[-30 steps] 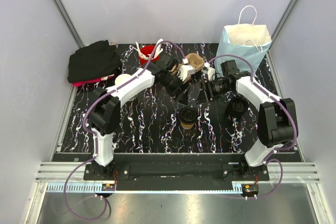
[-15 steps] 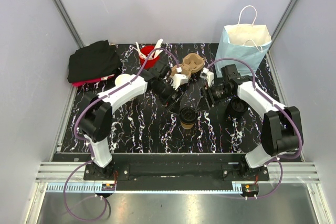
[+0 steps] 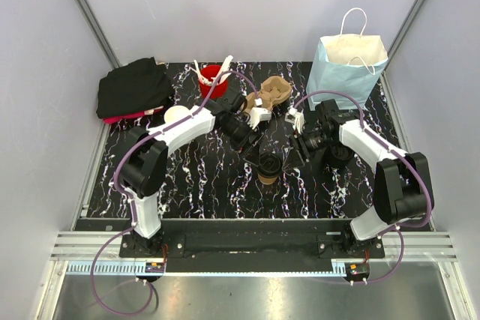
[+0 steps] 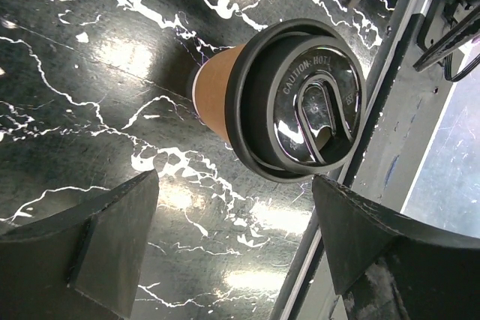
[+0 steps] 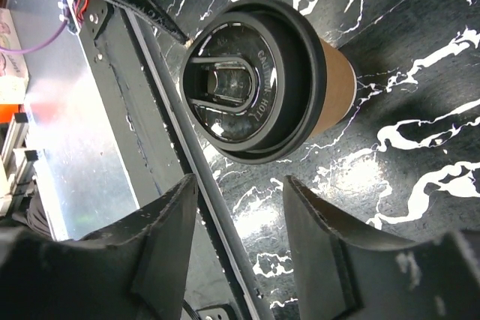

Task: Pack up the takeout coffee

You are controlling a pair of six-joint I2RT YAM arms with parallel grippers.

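Left wrist view
- Coffee: the takeout coffee point(image 4: 214, 95) stands upright on the tabletop point(image 4: 90, 50), at 1 o'clock from the frame's centre, beyond the fingertips.
- Left tool: the left tool point(image 4: 236, 185) is spread wide with nothing between its fingers, apart from the cup.
- Materials: smooth tan kraft wall that tapers downward. The lid point(image 4: 315, 110) is glossy black plastic, round, with a raised rim, embossed lettering and a sip tab. The tabletop is shiny black with white veins.

Right wrist view
- Coffee: the same cup, at 12 o'clock of the fingertips and clear of them.
- Right tool: the right tool point(image 5: 240, 185) is parted, narrower than the left, and pinches nothing.

Top external view
- Layout: the cup sits between the two arms. The moulded-pulp carrier point(image 3: 271, 91) is at 12 o'clock from it, and the pale blue paper bag point(image 3: 349, 73) is at 2 o'clock.
- Step in hand: probably the approach for a grasp.
- Doing it well: let one arm commit while the other stays clear. Centre the fingers on the paper wall below the lid. Squeeze lightly, since paper buckles and a pinched lid could pop. Lift it upright.
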